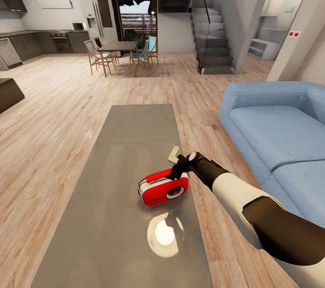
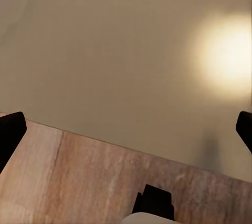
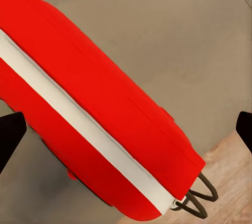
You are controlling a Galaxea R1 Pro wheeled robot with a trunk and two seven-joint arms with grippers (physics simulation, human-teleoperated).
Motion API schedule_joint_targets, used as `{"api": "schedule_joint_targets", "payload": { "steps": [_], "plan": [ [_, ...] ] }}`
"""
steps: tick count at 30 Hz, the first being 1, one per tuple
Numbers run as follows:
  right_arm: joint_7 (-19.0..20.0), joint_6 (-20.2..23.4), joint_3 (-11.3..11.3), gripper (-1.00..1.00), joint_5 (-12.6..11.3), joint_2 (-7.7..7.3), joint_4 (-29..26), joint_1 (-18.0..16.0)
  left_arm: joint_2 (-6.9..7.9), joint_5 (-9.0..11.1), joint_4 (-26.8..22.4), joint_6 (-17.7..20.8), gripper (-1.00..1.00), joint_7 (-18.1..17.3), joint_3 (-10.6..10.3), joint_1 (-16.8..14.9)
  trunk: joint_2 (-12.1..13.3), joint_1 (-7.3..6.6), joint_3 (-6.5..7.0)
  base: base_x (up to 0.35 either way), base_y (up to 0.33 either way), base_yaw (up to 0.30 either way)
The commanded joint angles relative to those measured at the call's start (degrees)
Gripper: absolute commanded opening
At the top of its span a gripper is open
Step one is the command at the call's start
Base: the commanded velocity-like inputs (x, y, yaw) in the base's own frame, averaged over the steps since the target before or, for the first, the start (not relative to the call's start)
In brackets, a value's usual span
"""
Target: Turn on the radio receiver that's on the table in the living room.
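Note:
The red radio receiver (image 1: 163,189) with white sides stands on the near part of the long grey table (image 1: 135,130), its round dial facing me. My right gripper (image 1: 173,173) hovers at the right end of the radio's red top handle; whether it touches cannot be told. In the right wrist view the radio receiver (image 3: 94,108) lies close below my open right gripper (image 3: 126,132), with the dark fingertips (image 3: 10,134) wide apart on either side. My left gripper (image 2: 126,129) is open over the table (image 2: 105,50) edge and holds nothing.
A blue sofa (image 1: 275,130) runs along the table's right side, with a strip of wood floor (image 1: 212,144) between. A lamp's bright reflection (image 1: 164,234) lies on the tabletop near the radio. A dining table with chairs (image 1: 118,51), a kitchen and stairs (image 1: 212,40) stand far behind.

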Motion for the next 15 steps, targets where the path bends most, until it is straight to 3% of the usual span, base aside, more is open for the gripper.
{"api": "schedule_joint_targets", "payload": {
  "steps": [1, 15],
  "plan": [
    [0.0, -0.32, 0.0, 1.0, -0.02, -0.02, 0.02, 0.01, 0.0, 0.0, 0.0, 0.0, 1.0, -0.01, 0.0, 0.0, -0.42, 0.23, -0.18, 0.0, 0.0, 0.0],
    [-0.83, -2.33, -0.01, 1.0, -0.08, -0.34, 0.05, 0.02, -0.08, 0.0, 0.0, -0.09, 1.0, 0.02, 0.0, 0.0, -1.22, 0.67, -0.54, 0.0, 0.0, 0.0]
  ]
}}
